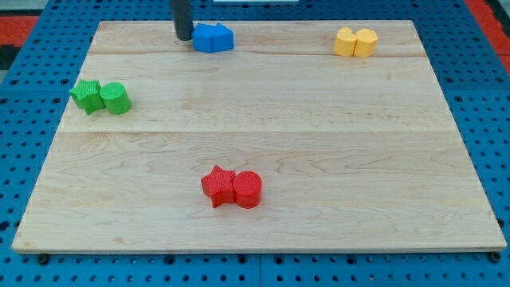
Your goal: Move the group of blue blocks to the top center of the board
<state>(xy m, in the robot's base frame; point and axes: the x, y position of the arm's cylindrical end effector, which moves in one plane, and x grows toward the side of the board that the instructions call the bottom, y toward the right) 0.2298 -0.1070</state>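
Note:
Two blue blocks (213,37) sit pressed together as one group near the view's top edge of the wooden board (319,159), a little left of centre; their shapes are hard to make out. My tip (184,37) stands just to the left of the blue group, touching or almost touching it. The dark rod rises out of the view's top.
A green star (86,95) and green cylinder (115,98) sit together at the left edge. A red star (217,186) and red cylinder (248,190) sit together at the lower centre. Two yellow blocks (355,41) sit together at the top right.

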